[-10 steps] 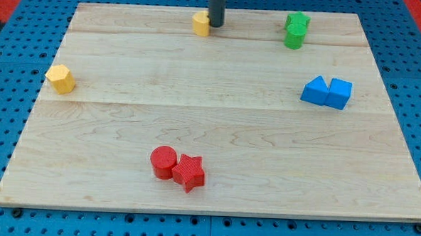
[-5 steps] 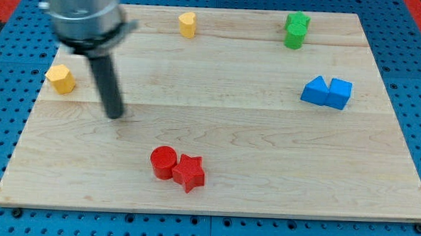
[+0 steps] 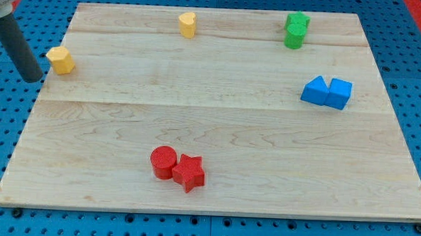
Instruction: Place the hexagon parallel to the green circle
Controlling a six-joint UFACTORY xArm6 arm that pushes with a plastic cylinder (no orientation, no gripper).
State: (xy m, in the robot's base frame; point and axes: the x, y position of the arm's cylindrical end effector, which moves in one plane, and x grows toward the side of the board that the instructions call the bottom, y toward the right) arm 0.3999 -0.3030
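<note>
My tip (image 3: 33, 76) sits at the view's left edge, just off the worktop (image 3: 217, 125), a little to the left of the yellow hexagon (image 3: 60, 59) and slightly lower in the view; a narrow gap shows between them, not touching as far as I can see. No hand on this rig, just the dark rod, so nothing to read as apart or together. Hexagon is near the worktop's left edge, upper part. Green circle (image 3: 294, 39) is at the top right, touching a green star (image 3: 296, 22) just above it. A 2nd yellow block (image 3: 187, 24), shape unclear, sits top centre. Blue triangle (image 3: 314, 90) and blue cube (image 3: 339, 93) touch side by side at the right. Red circle (image 3: 163, 161) and red star (image 3: 189, 172) touch at bottom centre.
</note>
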